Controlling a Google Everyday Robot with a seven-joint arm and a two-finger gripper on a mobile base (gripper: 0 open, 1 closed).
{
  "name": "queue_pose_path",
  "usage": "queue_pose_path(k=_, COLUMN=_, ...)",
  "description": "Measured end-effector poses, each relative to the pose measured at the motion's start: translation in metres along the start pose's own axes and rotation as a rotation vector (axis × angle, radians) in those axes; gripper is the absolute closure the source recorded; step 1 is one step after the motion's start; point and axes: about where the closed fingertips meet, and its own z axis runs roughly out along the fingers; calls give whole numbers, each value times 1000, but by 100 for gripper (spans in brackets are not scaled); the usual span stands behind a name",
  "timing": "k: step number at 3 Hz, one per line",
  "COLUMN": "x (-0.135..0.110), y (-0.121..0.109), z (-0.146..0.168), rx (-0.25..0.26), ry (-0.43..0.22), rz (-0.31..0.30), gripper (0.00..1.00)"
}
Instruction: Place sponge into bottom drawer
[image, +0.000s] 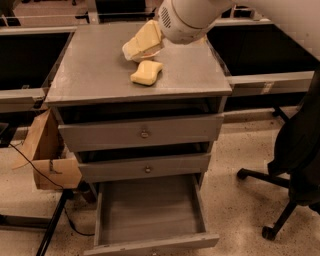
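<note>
The sponge, a pale yellow peanut-shaped block, lies on the grey cabinet top, right of centre. My gripper, with yellow pads on a white wrist, hangs just behind and above the sponge and does not touch it. The bottom drawer is pulled out wide open at floor level, and its grey tray is empty. The two upper drawers with round knobs are almost shut.
A brown cardboard box stands at the cabinet's left, with a cable on the floor beside it. A black office chair stands at the right. Dark desks flank the cabinet on both sides.
</note>
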Motion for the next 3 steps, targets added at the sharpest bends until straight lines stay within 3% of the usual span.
queue_pose_path(k=1, x=-1, y=-1, z=18, rx=44, ry=31, rz=32, gripper=0)
queue_pose_path(k=3, x=-15, y=-26, z=102, rx=190, ry=83, rz=151, gripper=0)
